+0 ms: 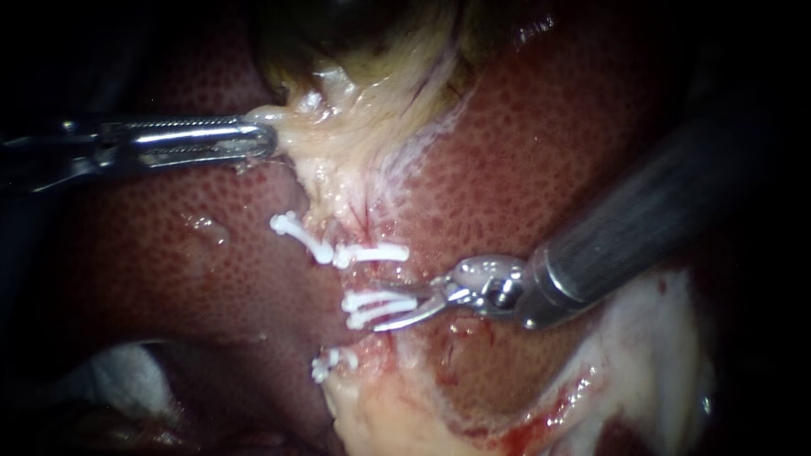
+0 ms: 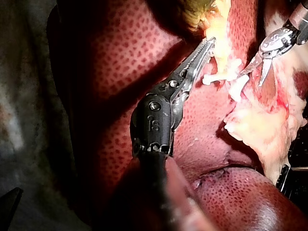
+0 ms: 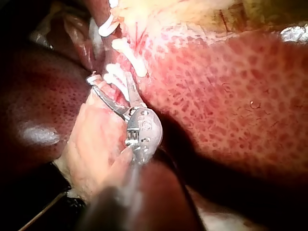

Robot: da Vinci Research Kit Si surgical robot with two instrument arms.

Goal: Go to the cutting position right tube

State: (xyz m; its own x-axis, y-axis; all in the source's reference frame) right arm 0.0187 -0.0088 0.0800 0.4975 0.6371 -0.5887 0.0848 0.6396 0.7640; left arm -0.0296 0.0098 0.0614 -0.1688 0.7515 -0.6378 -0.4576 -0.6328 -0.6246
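The right instrument point(image 1: 390, 309) lay in from three o'clock with its blades spread and gripping nothing, their tips touching or just beside the pair of clips point(image 1: 363, 302) a little toward six o'clock of centre. The right tube point(image 1: 365, 279), as best I could judge, was the short reddish stretch running twelve to six between that pair and the upper clip point(image 1: 376, 252), so the blades sat at its six o'clock end rather than squarely across the bare gap. The left instrument point(image 1: 258, 139), at ten o'clock, had its jaws pressed onto the pale tissue point(image 1: 338, 143) below the gallbladder point(image 1: 355, 29), pinching it. The danger, I judged, was closing where the blades lay: they could bite a clip, dislodge it, or cut too near it; drifting toward three o'clock could nick the liver point(image 1: 591, 152); a slackened left hold could let the tube fold away. Counted: two instruments; one left clip point(image 1: 297, 235), one upper, a pair, and a lowest cluster point(image 1: 331, 363) too small to split; five clips at least.
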